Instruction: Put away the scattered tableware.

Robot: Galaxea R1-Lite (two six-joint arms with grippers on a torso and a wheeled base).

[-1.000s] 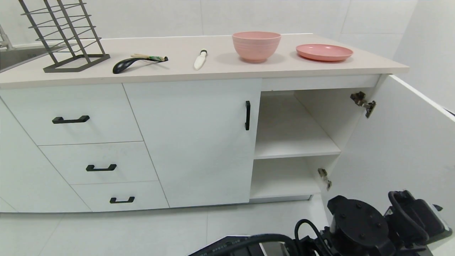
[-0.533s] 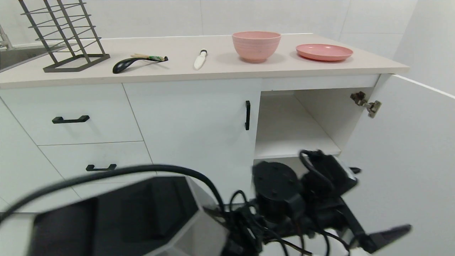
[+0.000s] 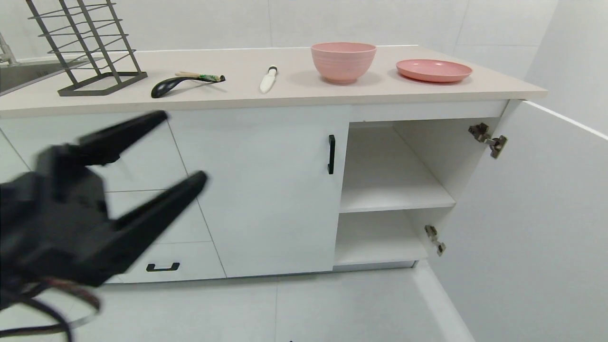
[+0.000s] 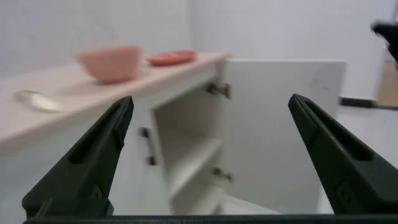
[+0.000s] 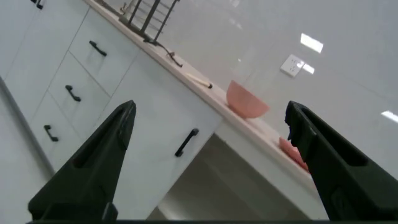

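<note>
On the counter lie a black spoon (image 3: 173,85) with chopsticks (image 3: 199,76) beside it, a white knife (image 3: 268,79), a pink bowl (image 3: 343,61) and a pink plate (image 3: 433,70). My left gripper (image 3: 183,146) hangs open and empty in front of the drawers, about level with the counter top. From its wrist view the left gripper (image 4: 211,102) faces the bowl (image 4: 110,62), the plate (image 4: 171,58) and the open cupboard. My right gripper (image 5: 210,107) is open and empty, low down, looking up at the bowl (image 5: 247,102).
A wire dish rack (image 3: 83,47) stands at the counter's left end beside a sink (image 3: 23,76). The right cupboard (image 3: 394,194) is open with two bare shelves. Its door (image 3: 536,213) juts far out on the right. Three drawers (image 3: 128,204) and a shut door (image 3: 266,190) fill the left.
The cupboard door has swung wider. The left arm, low at the right a second ago, swept left across the head view. The left gripper has risen and now shows at the left.
</note>
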